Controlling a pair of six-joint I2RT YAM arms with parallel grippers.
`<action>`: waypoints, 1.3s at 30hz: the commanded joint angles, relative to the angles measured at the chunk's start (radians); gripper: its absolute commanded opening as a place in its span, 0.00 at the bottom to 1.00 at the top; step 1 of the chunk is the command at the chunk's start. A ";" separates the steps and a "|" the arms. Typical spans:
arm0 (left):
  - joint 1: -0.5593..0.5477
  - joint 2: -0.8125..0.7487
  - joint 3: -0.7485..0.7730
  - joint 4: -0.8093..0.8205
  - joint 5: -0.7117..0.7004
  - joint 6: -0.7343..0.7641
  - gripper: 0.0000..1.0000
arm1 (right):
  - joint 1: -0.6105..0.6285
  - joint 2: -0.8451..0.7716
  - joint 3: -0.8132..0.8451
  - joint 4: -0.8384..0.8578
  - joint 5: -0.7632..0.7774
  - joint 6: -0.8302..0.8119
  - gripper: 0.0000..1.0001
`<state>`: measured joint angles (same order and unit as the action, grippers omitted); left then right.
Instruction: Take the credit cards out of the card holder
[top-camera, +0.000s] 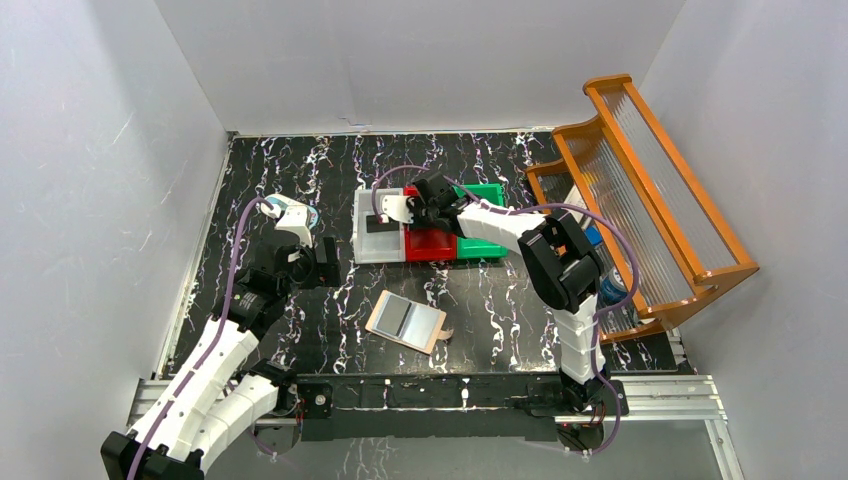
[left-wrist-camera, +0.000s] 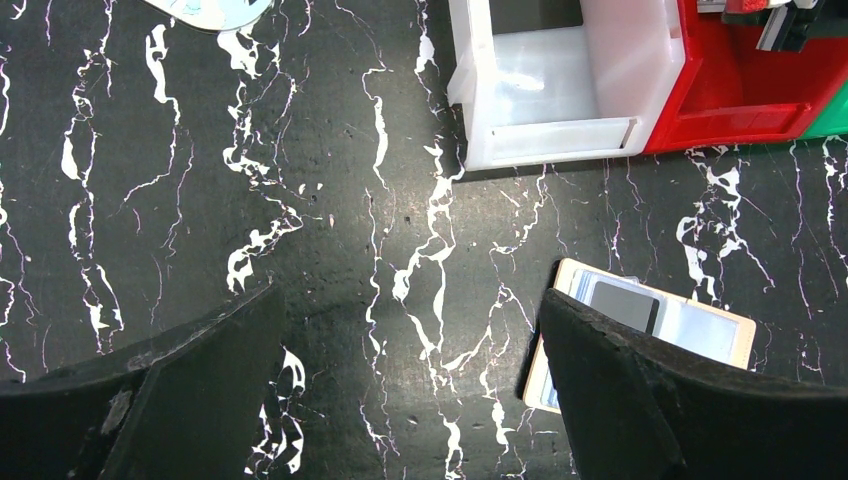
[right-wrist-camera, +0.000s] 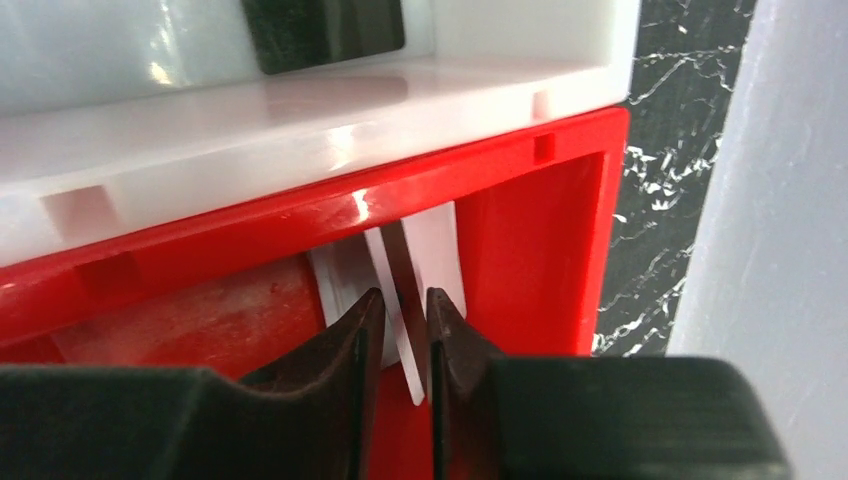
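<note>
Desk (top-camera: 500, 330): black stone look w/ white veins, dull. White bin (left-wrist-camera: 560, 140) & red bin (right-wrist-camera: 530, 230): shiny smooth plastic. Rack (top-camera: 650, 195): shiny wood, ribbed clear panels. Card holder (top-camera: 405, 322): tan, smooth, leather-like. Left claw (left-wrist-camera: 408, 300): black, matt, rough edges.

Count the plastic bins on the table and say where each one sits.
3. The white bin is leftmost in the row, the red bin in the middle, the green bin rightmost, partly under the right arm. None seems hidden.

The left arm (top-camera: 215, 360) crouches low, its left gripper (left-wrist-camera: 410, 300) spread wide, pointing down. The right arm (top-camera: 500, 222) reaches forward, its right gripper (right-wrist-camera: 403, 305) with jaws slightly parted.
</note>
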<state>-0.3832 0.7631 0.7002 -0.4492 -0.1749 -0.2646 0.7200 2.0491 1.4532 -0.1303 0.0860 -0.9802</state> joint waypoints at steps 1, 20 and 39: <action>0.001 -0.005 -0.004 0.016 -0.020 0.007 0.98 | -0.004 -0.032 0.056 -0.041 -0.060 0.043 0.35; 0.001 0.019 0.000 0.017 -0.012 0.008 0.98 | -0.006 -0.259 -0.023 0.017 -0.036 0.907 0.55; 0.001 0.036 0.005 0.014 -0.005 0.008 0.98 | -0.001 -0.097 0.117 -0.257 -0.234 1.529 0.68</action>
<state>-0.3832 0.7990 0.7002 -0.4484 -0.1757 -0.2646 0.7197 1.9331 1.5028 -0.3622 -0.1242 0.4953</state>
